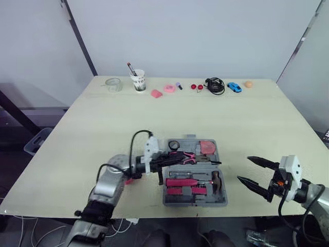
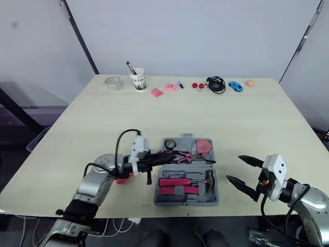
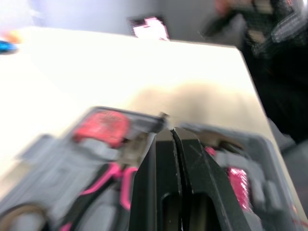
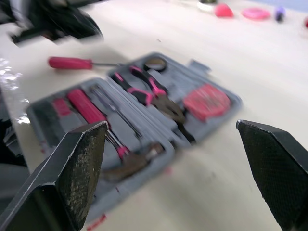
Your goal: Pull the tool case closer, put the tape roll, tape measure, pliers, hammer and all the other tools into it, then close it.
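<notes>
Tool case (image 1: 222, 201): open and lying flat on the table (image 1: 103, 118), directly beneath the left gripper's tips and apart from the right gripper.
Left gripper (image 3: 174, 144): fingers pressed together with nothing between them, reaching in over the case's far half.
Pliers (image 1: 188, 155): pink-handled, in the far half, right at the left gripper's tips.
Tape roll (image 1: 174, 144): a dark ring in the far-half corner, just beside the left gripper.
Tape measure (image 1: 207, 147): red, past the pliers from the left gripper, in the same half.
Hammer (image 1: 216, 180): in the near half, on the side towards the right gripper.
Screwdriver (image 4: 72, 62): pink handle, on the table outside the case, by the left arm.
Right gripper (image 1: 243, 169): fingers spread wide and empty, off the case's hammer side, not touching it.
Paper cup (image 1: 138, 80): far across the table from both grippers, in a row with a black cable (image 1: 214, 85) and a blue toy car (image 1: 234, 87).
</notes>
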